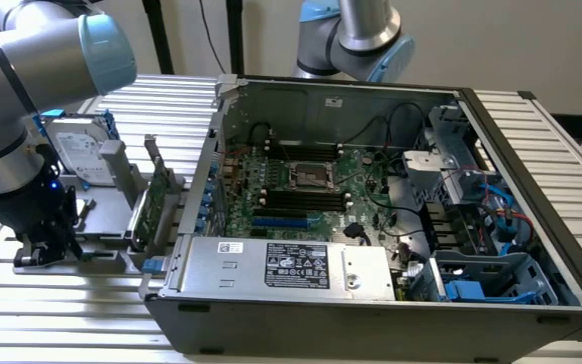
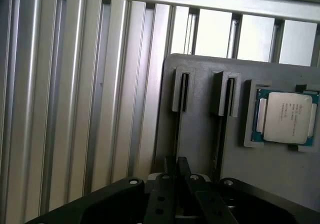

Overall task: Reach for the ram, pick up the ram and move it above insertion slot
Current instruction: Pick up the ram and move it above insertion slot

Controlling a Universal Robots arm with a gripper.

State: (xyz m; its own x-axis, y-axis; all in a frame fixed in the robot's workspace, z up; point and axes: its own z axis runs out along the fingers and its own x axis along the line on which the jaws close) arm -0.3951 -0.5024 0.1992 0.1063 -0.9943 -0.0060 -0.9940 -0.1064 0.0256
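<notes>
Grey holder (image 2: 200,149) is seen on the slatted desk (image 2: 75,109), with the ram (image 2: 176,134) stood on edge in one slot, seen as a thin dark strip. End effector (image 2: 177,166) is positioned over it, fingers nearly closed, pinching the ram's edge. A processor (image 2: 286,116) is seated beside.

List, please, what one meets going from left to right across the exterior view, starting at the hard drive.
hard drive → green expansion card → CPU socket → blue plastic bracket
</notes>
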